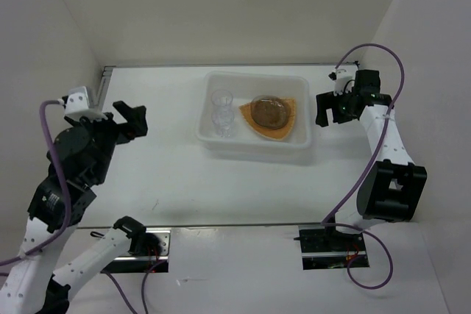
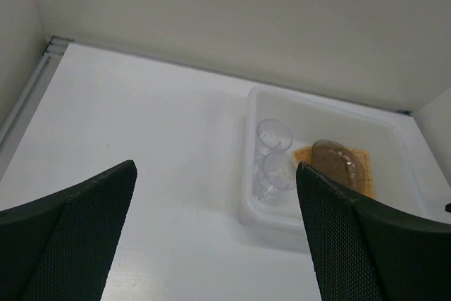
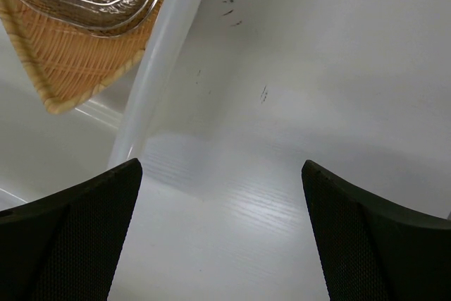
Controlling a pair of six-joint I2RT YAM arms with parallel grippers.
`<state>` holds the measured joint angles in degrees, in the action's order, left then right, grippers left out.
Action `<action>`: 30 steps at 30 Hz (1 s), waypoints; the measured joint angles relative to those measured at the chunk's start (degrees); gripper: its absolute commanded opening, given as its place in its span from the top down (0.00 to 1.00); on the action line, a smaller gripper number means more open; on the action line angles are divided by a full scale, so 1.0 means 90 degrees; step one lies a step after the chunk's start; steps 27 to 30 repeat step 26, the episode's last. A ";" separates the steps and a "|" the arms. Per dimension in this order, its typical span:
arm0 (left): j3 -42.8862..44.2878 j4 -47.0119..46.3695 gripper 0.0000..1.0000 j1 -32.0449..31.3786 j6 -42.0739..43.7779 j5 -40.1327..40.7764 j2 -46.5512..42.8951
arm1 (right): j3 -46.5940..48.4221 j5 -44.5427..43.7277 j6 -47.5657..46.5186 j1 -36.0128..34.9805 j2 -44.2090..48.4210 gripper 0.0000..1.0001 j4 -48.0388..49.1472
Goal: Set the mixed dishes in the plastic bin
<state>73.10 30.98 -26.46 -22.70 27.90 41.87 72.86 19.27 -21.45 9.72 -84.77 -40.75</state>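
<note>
The plastic bin (image 1: 254,150) stands at the table's middle back. In it lie the tan-orange woven plate (image 1: 282,131) with a greyish speckled round plate (image 1: 269,110) stacked on it; I cannot tell whether a second round plate lies under it. Clear glassware (image 1: 223,112) stands in the bin's left half and shows as two round rims. My left gripper (image 1: 136,119) is open and empty, raised left of the bin. My right gripper (image 1: 329,110) is open and empty just right of the bin. The left wrist view shows the bin (image 2: 249,195), glass (image 2: 274,135) and speckled plate (image 2: 337,160). The right wrist view shows the bin's rim (image 3: 165,54) and tan plate (image 3: 70,61).
White walls enclose the table on the left, back and right. A metal rail (image 1: 104,82) runs along the back left corner. The two arm bases (image 1: 140,244) sit at the near edge.
</note>
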 measured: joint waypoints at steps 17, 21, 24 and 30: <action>-0.3388 0.0046 0.00 0.0010 -0.0767 0.0923 -0.4636 | 0.0155 -0.0051 -0.0092 0.0000 0.0085 0.01 -0.0505; -0.3937 -0.0262 0.00 0.0010 -0.0355 0.0901 -0.4631 | -0.0019 -0.0075 -0.0165 0.0000 0.0522 0.01 -0.0578; -0.4187 -0.0503 0.00 0.0010 -0.0090 0.0867 -0.4631 | -0.0228 -0.0090 -0.0248 0.0007 0.0954 0.01 -0.0697; -0.4257 -0.0661 0.00 0.0019 0.0022 0.0835 -0.4631 | -0.0347 -0.0095 -0.0299 0.0022 0.1175 0.01 -0.0758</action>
